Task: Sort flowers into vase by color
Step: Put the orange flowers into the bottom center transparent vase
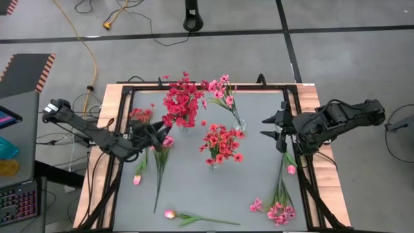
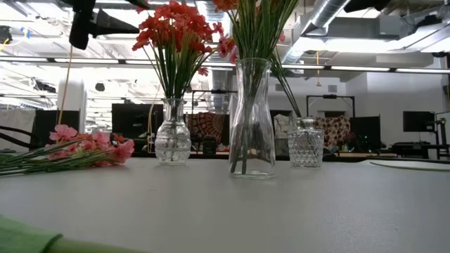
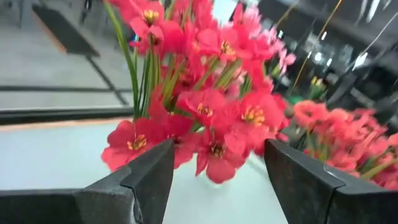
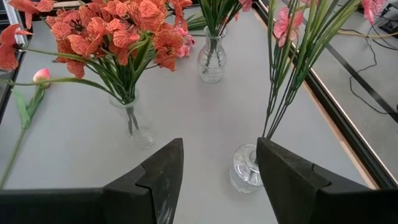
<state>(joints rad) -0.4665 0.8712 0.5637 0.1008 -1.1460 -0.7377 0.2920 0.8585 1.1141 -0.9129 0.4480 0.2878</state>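
Three glass vases stand mid-table. One holds crimson flowers (image 1: 180, 103), one light pink sprays (image 1: 222, 89), one red flowers (image 1: 220, 144). Loose flowers lie flat on the table: a pink spray (image 1: 162, 152) and a red one (image 1: 140, 116) at the left, a tulip bud (image 1: 169, 213) near the front edge, and pink sprays (image 1: 279, 208) at the right. My left gripper (image 1: 157, 134) hovers open beside the crimson bunch (image 3: 211, 106), nothing between its fingers. My right gripper (image 1: 270, 126) waits open at the right, facing the pink sprays' vase (image 4: 247, 168).
A dark metal frame (image 1: 123, 90) runs around the grey table top. A small pink bud (image 1: 137, 179) lies near the left frame and another (image 1: 291, 169) near the right. Bare table surface shows at the front centre (image 1: 220, 194).
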